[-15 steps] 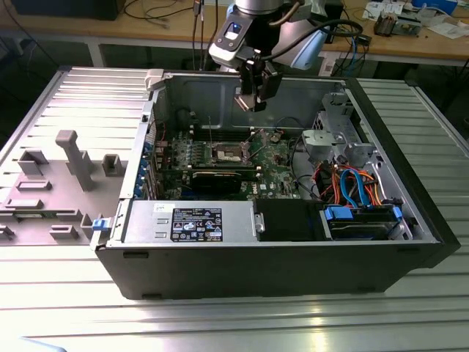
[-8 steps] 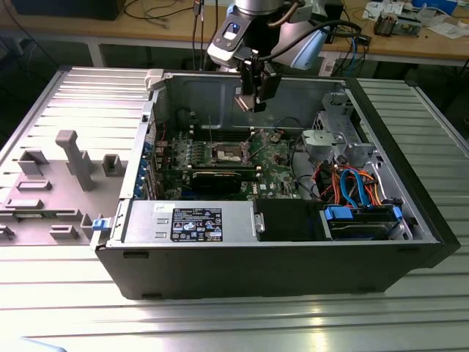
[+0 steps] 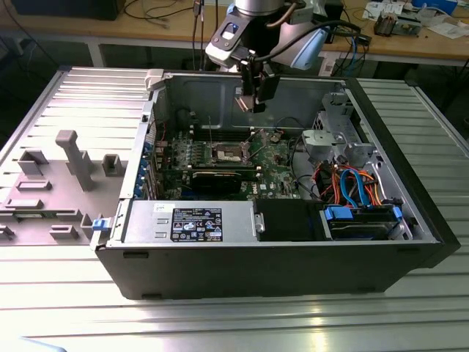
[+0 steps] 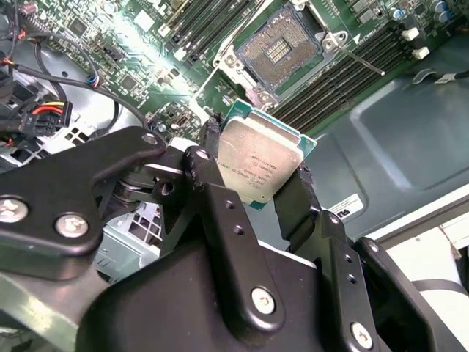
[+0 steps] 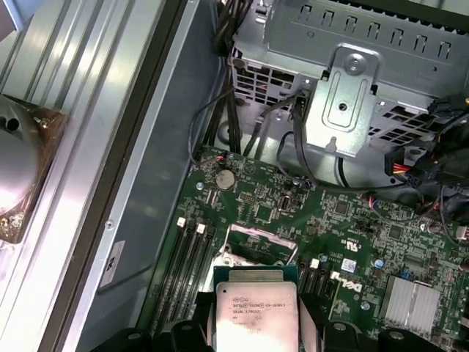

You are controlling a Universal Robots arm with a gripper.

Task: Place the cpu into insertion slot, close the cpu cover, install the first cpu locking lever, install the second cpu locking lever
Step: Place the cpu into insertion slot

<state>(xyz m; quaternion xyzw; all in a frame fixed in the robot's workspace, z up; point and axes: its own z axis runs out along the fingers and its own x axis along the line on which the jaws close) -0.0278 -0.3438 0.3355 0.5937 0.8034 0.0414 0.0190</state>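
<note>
Exterior view: an open computer case (image 3: pixel 293 249) is seen lying on its side on a ribbed metal table (image 3: pixel 220 323), with a green motherboard (image 3: pixel 275 165) on its floor toward the far wall. The gripper (image 3: pixel 253 99) is held above the case, over the far part of the board and well apart from it. A small piece, the cpu (image 3: pixel 242 103), is seen between its tips. The insertion slot (image 3: pixel 229 154) lies below, slightly toward the exterior view's left. A power supply (image 3: pixel 190 220) is noted along the near wall, and orange and blue cables (image 3: pixel 352 183) toward the exterior view's right.

Second wrist view: the cpu (image 4: pixel 260 165) is pinched by two opposite edges between the black fingers (image 4: pixel 216 147) of the gripper (image 4: pixel 258 167), silvery top outward. The insertion slot (image 4: pixel 282 48) is seen uncovered, its contact field exposed, with long black memory slots (image 4: pixel 337 73) just beside it. The cpu is clearly apart from the slot.

First wrist view: the cpu (image 5: pixel 255 319) is seen held in the gripper (image 5: pixel 255 328), with the insertion slot (image 5: pixel 260 246) beyond it. The cover is seen open.
</note>
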